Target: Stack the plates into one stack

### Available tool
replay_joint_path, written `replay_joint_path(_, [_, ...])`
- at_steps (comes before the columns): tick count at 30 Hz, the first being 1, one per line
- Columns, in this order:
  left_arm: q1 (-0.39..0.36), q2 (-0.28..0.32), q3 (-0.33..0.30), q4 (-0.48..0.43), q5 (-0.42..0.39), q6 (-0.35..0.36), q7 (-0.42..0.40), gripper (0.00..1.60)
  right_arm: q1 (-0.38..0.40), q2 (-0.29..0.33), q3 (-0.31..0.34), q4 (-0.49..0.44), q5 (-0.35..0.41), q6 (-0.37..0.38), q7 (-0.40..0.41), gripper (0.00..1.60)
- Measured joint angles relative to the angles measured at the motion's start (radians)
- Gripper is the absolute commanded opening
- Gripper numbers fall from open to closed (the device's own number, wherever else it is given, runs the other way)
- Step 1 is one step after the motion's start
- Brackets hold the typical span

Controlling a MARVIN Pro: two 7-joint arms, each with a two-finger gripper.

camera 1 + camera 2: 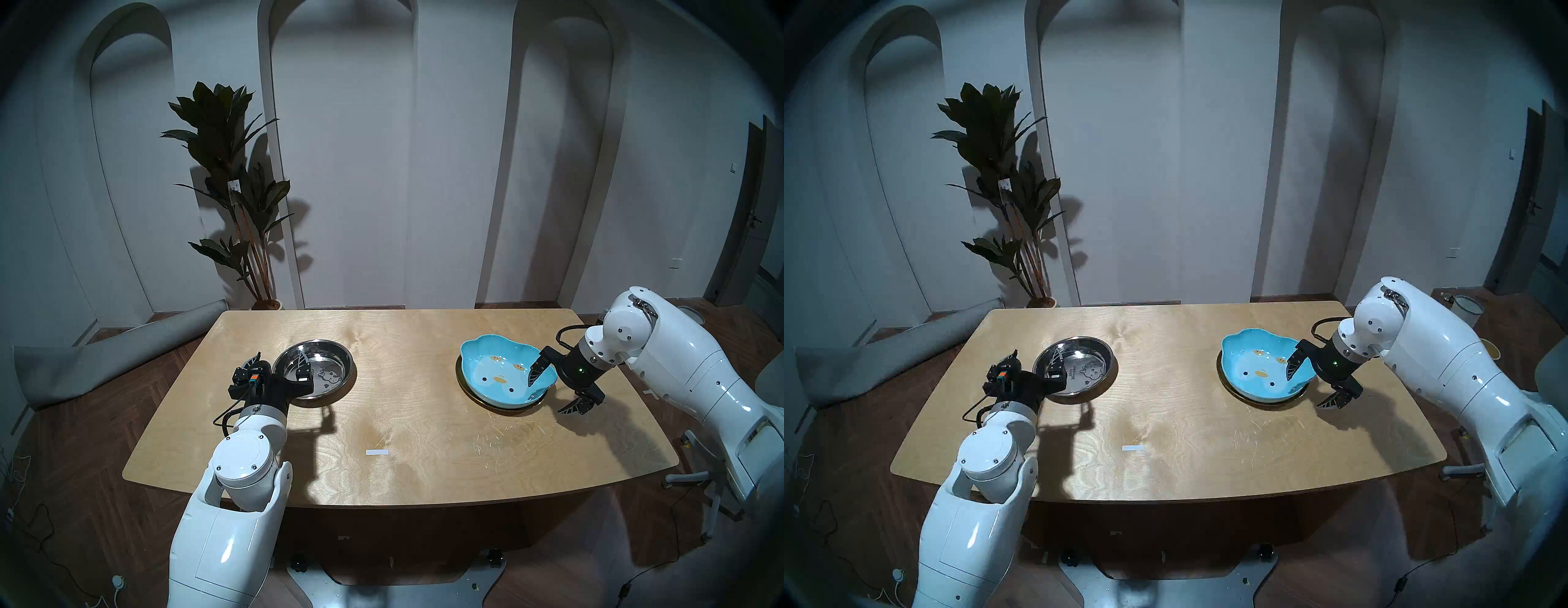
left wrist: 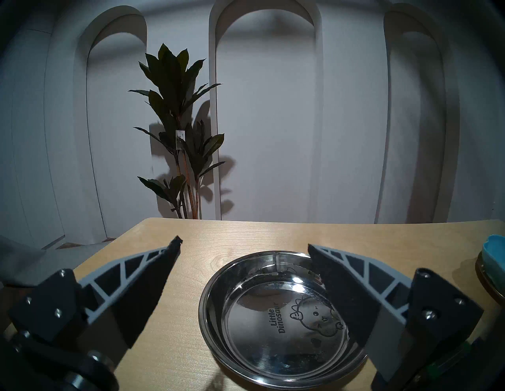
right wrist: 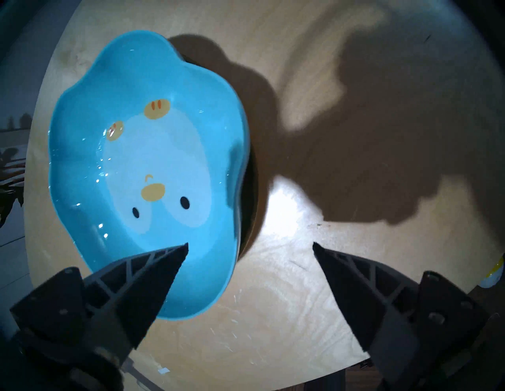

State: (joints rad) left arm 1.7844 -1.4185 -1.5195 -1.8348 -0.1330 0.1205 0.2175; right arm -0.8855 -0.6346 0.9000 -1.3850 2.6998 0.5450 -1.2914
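The steel dish point(image 1: 322, 373) with a cartoon print sits on the left of the wooden table point(image 1: 403, 424). My left gripper point(image 1: 280, 361) is open and straddles its left rim, one finger over the bowl and one outside; the left wrist view shows the steel dish point(image 2: 278, 314) and the left gripper point(image 2: 244, 243). The blue chick-face dish point(image 1: 496, 373) rests on the gold plate point(image 1: 500, 408), of which only the rim shows. My right gripper point(image 1: 552, 391) is open and empty, straddling the blue dish's right rim. The right wrist view shows the blue dish point(image 3: 153, 169) and the right gripper point(image 3: 250, 245).
A small white label point(image 1: 377, 451) lies on the table near the front middle. A potted plant point(image 1: 237, 191) stands behind the table's far left corner. A rolled grey mat point(image 1: 106, 352) lies on the floor to the left.
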Motion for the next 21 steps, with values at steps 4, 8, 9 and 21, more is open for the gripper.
replay_joint_path(4, [0.000,0.001,0.001,0.000,-0.001,0.000,0.001,1.60,0.017,0.028,0.027,-0.065,0.022,0.010,0.006,1.60])
replay_joint_path(8, [0.000,0.003,0.007,0.000,-0.002,-0.003,0.002,1.60,0.047,0.044,0.052,-0.127,0.017,0.036,0.030,1.60])
replay_joint_path(9, [0.001,0.003,0.009,0.000,-0.001,-0.005,0.002,1.60,0.051,0.047,0.056,-0.141,0.013,0.041,0.035,1.60])
replay_joint_path(21, [0.004,-0.001,0.049,-0.018,0.012,-0.035,0.000,1.60,-0.020,0.084,-0.033,-0.306,-0.126,0.091,0.098,1.60])
